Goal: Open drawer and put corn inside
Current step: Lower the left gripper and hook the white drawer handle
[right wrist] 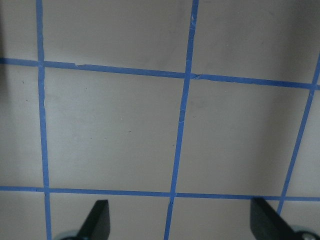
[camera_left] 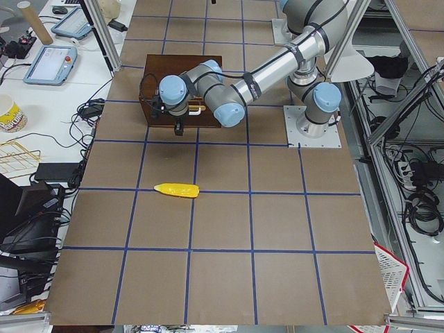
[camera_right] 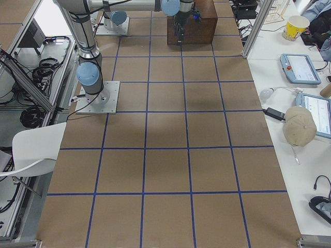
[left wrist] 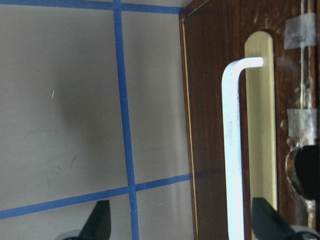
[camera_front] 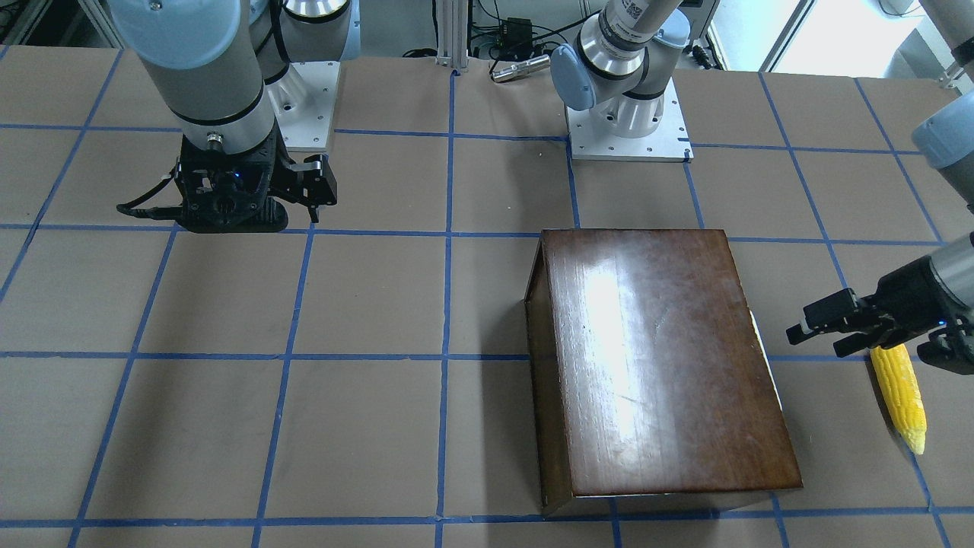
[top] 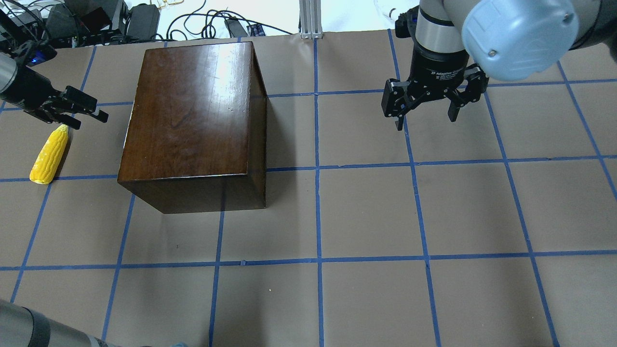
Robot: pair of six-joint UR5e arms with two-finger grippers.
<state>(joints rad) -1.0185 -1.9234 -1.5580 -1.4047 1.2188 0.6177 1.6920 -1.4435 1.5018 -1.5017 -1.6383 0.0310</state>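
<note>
1. Overhead: I see the corn (top: 49,154) lying on the worktop (top: 366,217) left of the cabinet (top: 193,111), just beside my left gripper (top: 89,120), jaws spread and empty. The right gripper (top: 426,120) hangs well right of the cabinet, jaws released too.
2. Left wrist: the drawer (left wrist: 210,125) sits shut, its white handle (left wrist: 231,150) just ahead.
3. Right wrist: taped worktop lies below.

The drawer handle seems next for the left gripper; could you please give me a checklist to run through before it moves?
1. Left gripper open: ok.
2. Handle within the gripper's span in the left wrist view: ok, though off-centre.
3. Distance to the drawer front: cannot tell.
4. Corn clear of the path, lying loose on the table beside the gripper: ok.
5. Right gripper open and far from the box: ok.
</note>
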